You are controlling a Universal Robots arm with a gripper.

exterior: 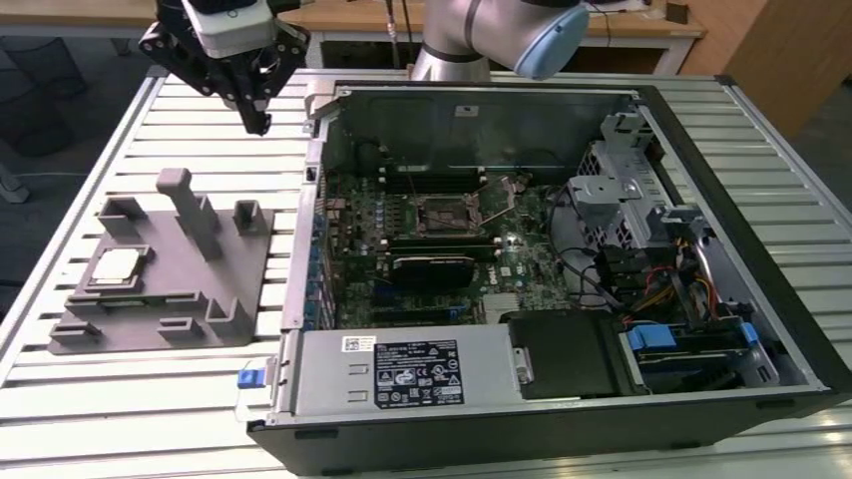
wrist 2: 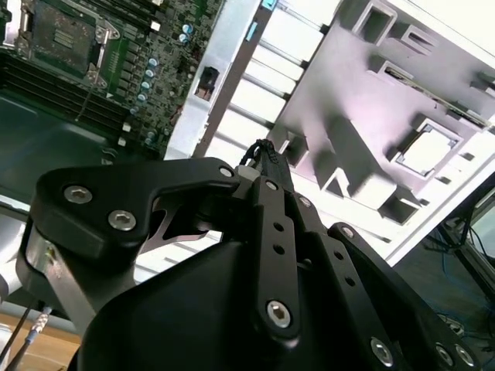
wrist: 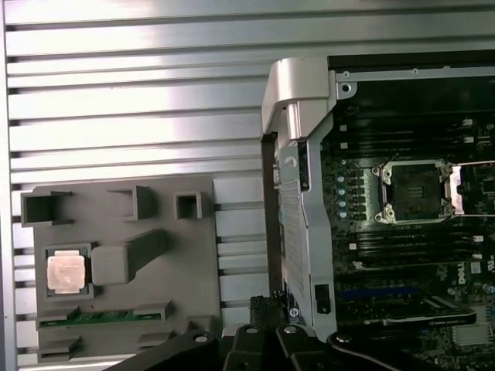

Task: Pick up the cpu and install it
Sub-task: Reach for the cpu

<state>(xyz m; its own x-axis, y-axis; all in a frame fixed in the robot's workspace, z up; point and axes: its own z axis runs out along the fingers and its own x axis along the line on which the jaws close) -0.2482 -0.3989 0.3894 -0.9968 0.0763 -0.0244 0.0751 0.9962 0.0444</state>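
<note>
The cpu (exterior: 118, 264) is a small silvery square lying flat in a recess of the grey tray (exterior: 200, 299) at the exterior view's left. Both wrist views show it too, cpu (wrist: 66, 272) and cpu (wrist 2: 429, 151), still in its recess. My gripper (exterior: 255, 122) hangs high above the slatted table, beyond the tray's far end and beside the case's wall. Its black fingers (wrist 2: 267, 166) meet at the tips with nothing between them. The open black socket (exterior: 446, 212) with its metal lever sits mid-motherboard, also seen as socket (wrist: 414, 189).
The open computer case (exterior: 745, 200) takes up the exterior view's right, with a drive cage (exterior: 620, 190), cables and a power supply (exterior: 399, 369) inside. Upright blocks (exterior: 187, 205) stand on the tray. Bare slatted table (exterior: 213, 150) lies between tray and gripper.
</note>
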